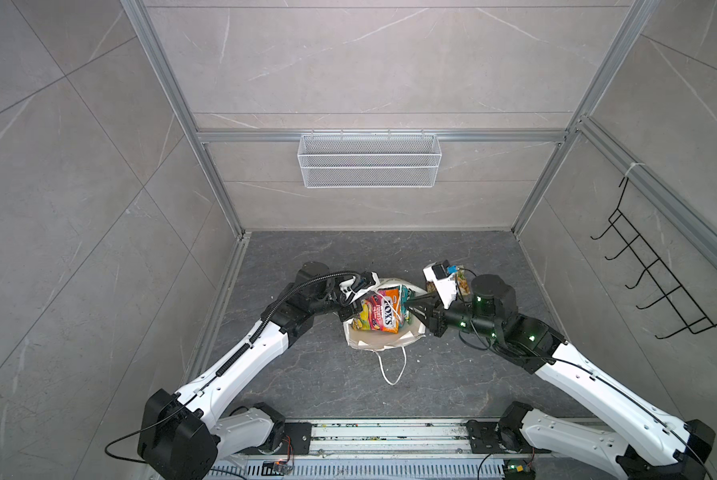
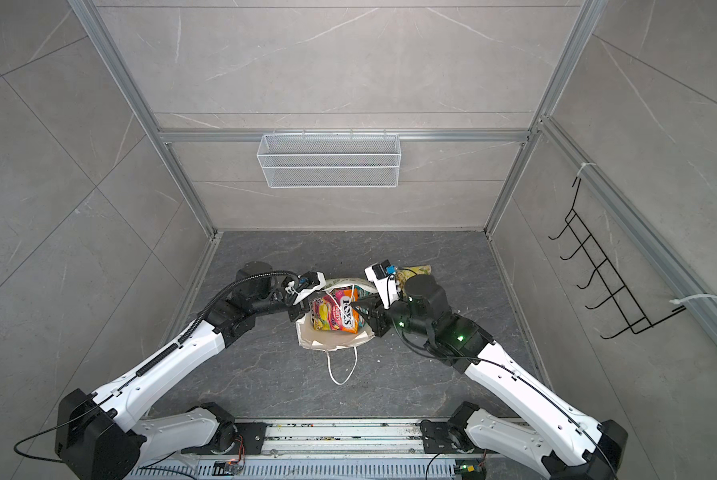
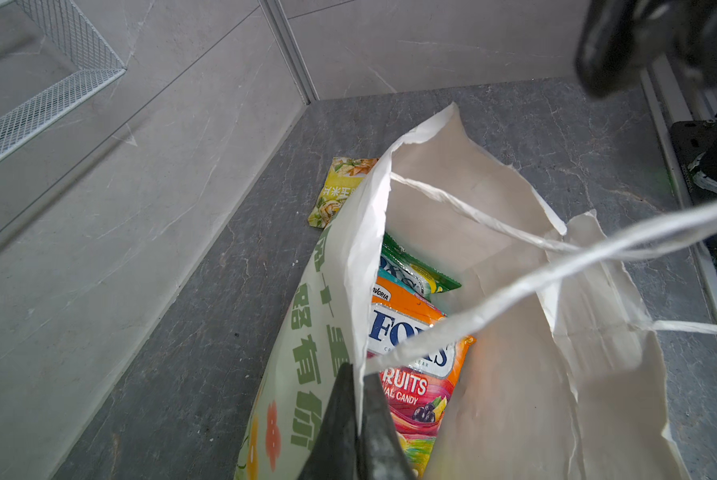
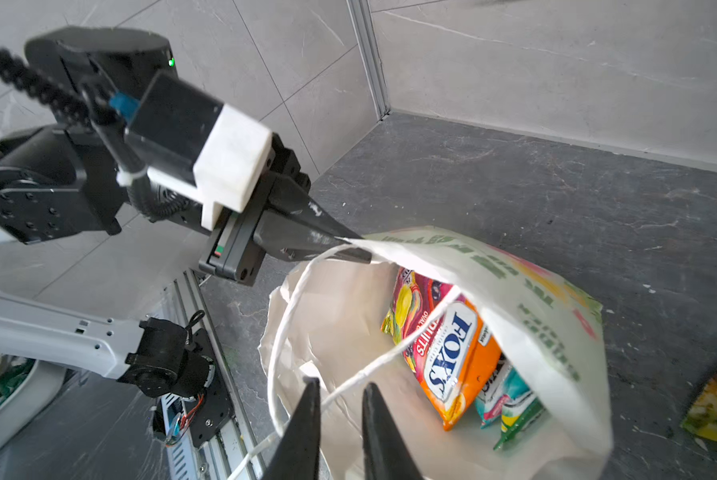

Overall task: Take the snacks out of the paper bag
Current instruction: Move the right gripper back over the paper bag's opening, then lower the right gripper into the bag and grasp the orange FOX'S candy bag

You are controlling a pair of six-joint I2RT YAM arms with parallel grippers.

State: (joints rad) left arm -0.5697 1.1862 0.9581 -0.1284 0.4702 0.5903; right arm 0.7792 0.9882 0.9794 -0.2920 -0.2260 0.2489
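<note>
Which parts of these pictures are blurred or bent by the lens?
Left wrist view: the right arm is a dark blur, and the near cord handle is soft. Both top views: the wide lens splays the frame posts outward. Right wrist view: mostly sharp.

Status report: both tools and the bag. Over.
Left tool shut on paper bag rim. Right tool open at mouth. Fox's packets inside; cord handle crosses opening.

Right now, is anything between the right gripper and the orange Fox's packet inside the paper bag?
Yes. A white cord handle stretches across the open mouth, running from the fingertips of the right gripper over the orange Fox's packet. The left gripper pinches up the rim of the paper bag.
</note>
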